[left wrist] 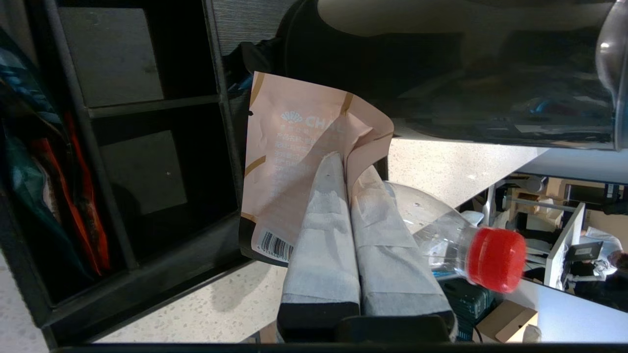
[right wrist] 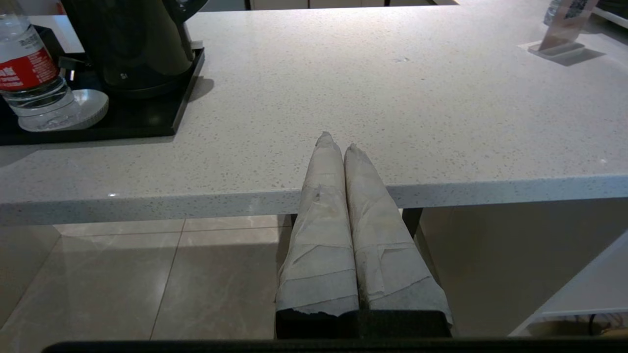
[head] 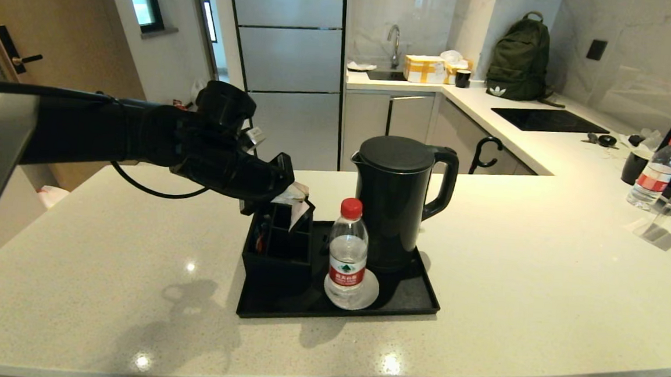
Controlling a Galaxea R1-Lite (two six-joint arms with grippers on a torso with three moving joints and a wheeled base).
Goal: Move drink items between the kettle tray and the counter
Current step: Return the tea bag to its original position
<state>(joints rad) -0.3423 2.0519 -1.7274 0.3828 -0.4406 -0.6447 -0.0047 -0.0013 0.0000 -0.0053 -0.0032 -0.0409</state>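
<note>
Two taped fingers (left wrist: 324,215) of your left gripper (left wrist: 349,164) are pressed together on a small flat pinkish-beige paper sachet (left wrist: 294,147), pinching its crumpled corner so that the printed face and barcode hang free. In the head view, left of centre, you see that left gripper (head: 288,192) and the sachet (head: 295,200) just above the back of a small black divided box (head: 279,240). The box's compartments (left wrist: 142,171) show dark in the left wrist view, some with bright orange and teal packets (left wrist: 83,196) standing in them.

The box sits at the left end of a shallow rectangular matte black tray (head: 416,301), which lies on the broad pale speckled stone counter (head: 541,253) in the middle of the frame. On the same tray, a clear plastic water bottle with a red cap and red label (head: 348,247) stands upright on a round white coaster (head: 370,290) at the front. Just behind it, the tall matte black electric kettle (head: 396,198) stands upright with its loop handle toward the right of the frame.

Your right gripper (right wrist: 338,139) shows only in its own wrist view. Its two taped fingers (right wrist: 319,220) are closed against each other with nothing between them, held off the near edge of the counter (right wrist: 392,98), well apart from the tray (right wrist: 147,117).
</note>
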